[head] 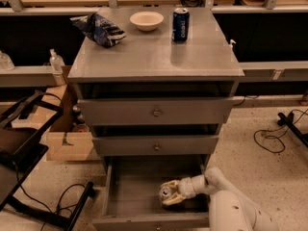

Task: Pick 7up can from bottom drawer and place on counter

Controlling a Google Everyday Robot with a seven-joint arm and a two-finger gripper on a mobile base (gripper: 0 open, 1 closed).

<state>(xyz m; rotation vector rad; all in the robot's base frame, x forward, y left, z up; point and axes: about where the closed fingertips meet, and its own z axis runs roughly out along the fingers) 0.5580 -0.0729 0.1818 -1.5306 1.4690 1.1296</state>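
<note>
The bottom drawer [120,196] of the grey cabinet is pulled open. The 7up can [165,192] stands upright inside it, right of centre, with its silver top facing the camera. My gripper [170,193] reaches into the drawer from the right. Its pale fingers [172,202] sit on either side of the can and close on it. The counter [154,57] is the cabinet's grey top, well above the gripper.
On the counter stand a dark blue can [180,24], a white bowl [147,20] and a crumpled blue chip bag [98,29]. The two upper drawers [156,112] stick out slightly above the open one. A black chair frame [24,143] and a cardboard box [67,146] stand to the left.
</note>
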